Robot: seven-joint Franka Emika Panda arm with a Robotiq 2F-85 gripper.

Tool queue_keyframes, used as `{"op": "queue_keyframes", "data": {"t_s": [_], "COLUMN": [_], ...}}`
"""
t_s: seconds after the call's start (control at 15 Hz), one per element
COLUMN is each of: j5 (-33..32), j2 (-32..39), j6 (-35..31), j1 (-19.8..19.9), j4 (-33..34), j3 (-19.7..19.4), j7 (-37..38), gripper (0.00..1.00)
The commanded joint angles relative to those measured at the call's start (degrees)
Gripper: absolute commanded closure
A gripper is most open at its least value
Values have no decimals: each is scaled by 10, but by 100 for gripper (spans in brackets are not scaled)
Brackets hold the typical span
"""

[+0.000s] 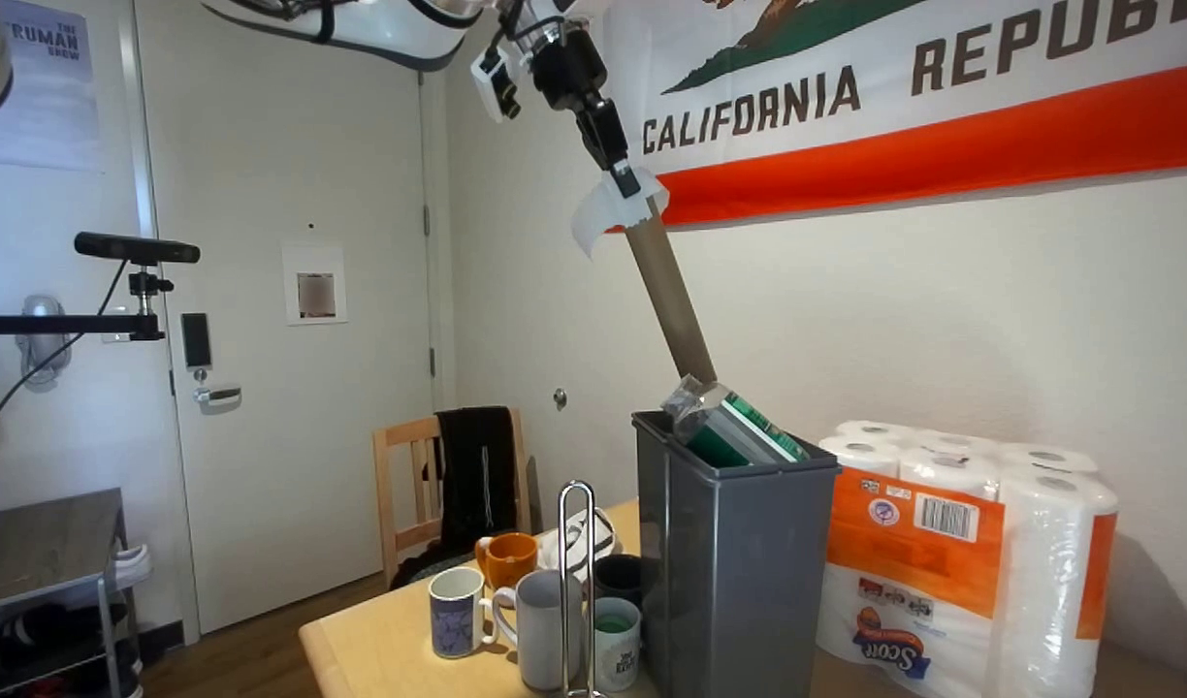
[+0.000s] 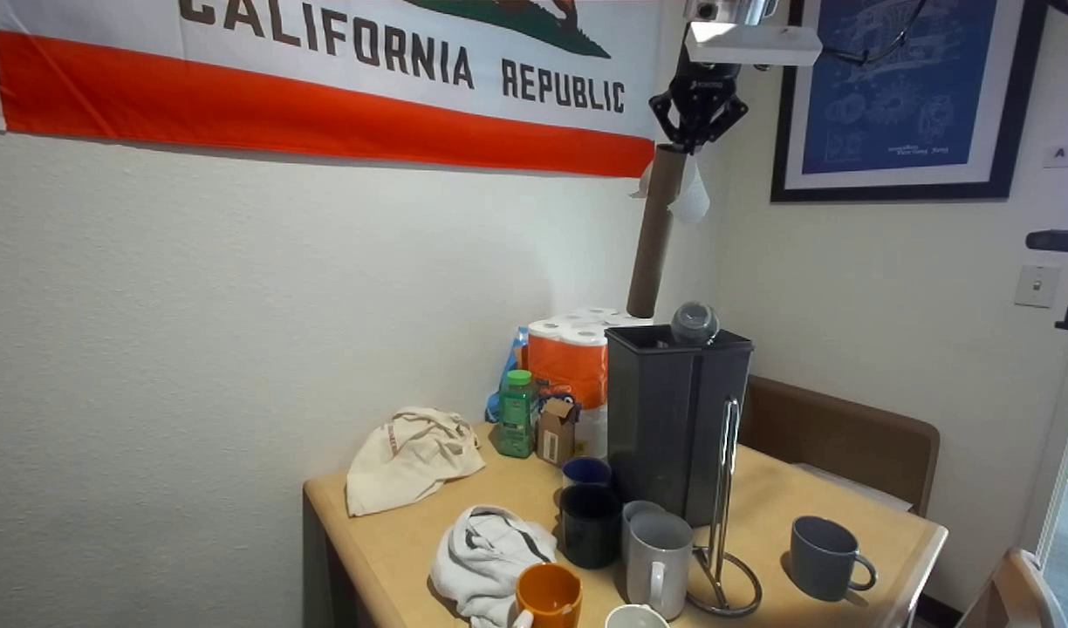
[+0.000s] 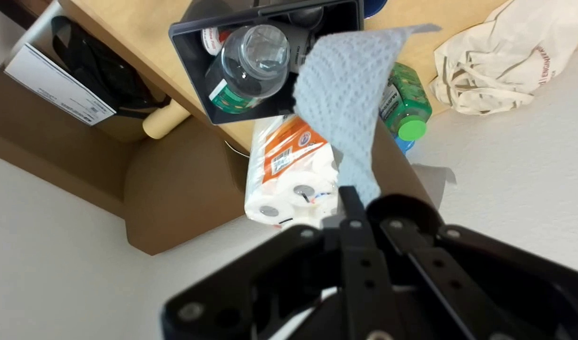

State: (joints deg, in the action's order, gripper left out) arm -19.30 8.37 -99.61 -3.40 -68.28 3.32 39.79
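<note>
Cardboard tube (image 2: 655, 235), one, in claw (image 2: 692, 148)

– How's the light around the gripper (image 2: 691, 146)?
– Soft, moderately bright. In an exterior view the wall (image 2: 368, 288) is paler just below it and dimmer farther off.
– Shadows?
– A soft one on the wall beside the paper roll pack (image 1: 957, 553), below the gripper.
– Glare or blur?
– In the wrist view the clear jar (image 3: 251, 66) beyond the gripper gleams; the gripper itself looks dark and slightly blurred.
</note>
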Motion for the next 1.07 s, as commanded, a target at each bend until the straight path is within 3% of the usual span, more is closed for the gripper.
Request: {"op": "queue_keyframes", "data": {"t_s": [0.0,1.0], "j5": [-17,-8], "j2": [-19,-26], "j6": [-35,-128], "j1": [2,-4], "j4": [-60,-225], "j3": [-6,-26], "j7": [27,97], "gripper": [99,99]}}
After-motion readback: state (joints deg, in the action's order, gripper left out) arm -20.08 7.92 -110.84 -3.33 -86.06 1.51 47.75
